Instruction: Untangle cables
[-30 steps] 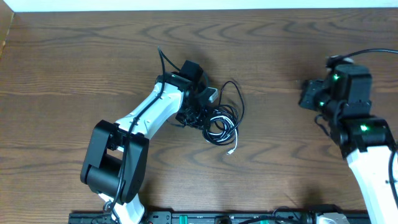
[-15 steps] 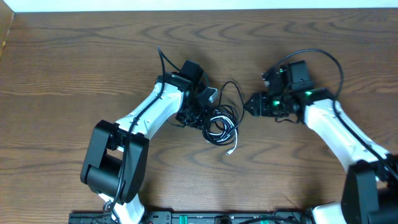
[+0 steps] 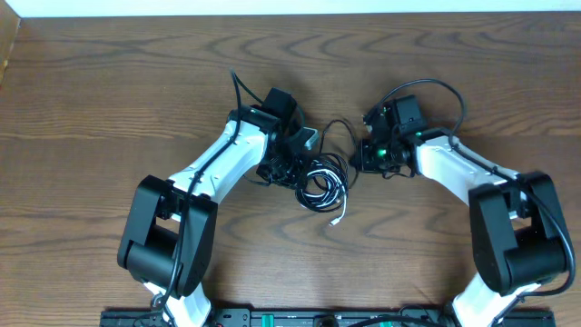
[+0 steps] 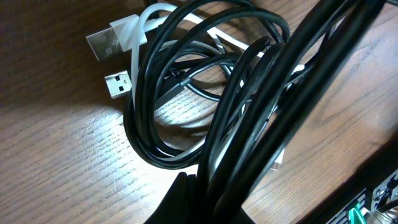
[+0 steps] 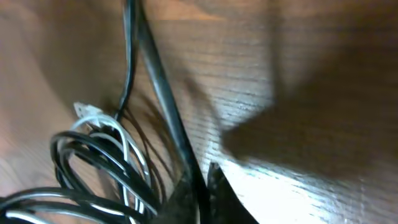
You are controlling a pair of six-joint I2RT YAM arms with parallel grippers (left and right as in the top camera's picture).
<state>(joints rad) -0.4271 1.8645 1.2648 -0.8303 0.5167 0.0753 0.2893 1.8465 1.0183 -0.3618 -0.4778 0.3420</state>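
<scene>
Together, two end effectors (image 3: 289, 169) (image 3: 365, 154) flank one cable tangle (image 3: 323, 187).

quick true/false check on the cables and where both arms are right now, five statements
1. In the overhead view the cables lie between the left gripper and the right gripper. True.
2. Every cable is black. False: a white cable runs among the black ones.
3. The cables lie straight and apart. False: they form overlapping loops in one bundle.
4. A USB plug shows in the left wrist view. True.
5. The right gripper is parked at the edge of the table. False: it sits close beside the bundle's outer loop, near the middle.
</scene>
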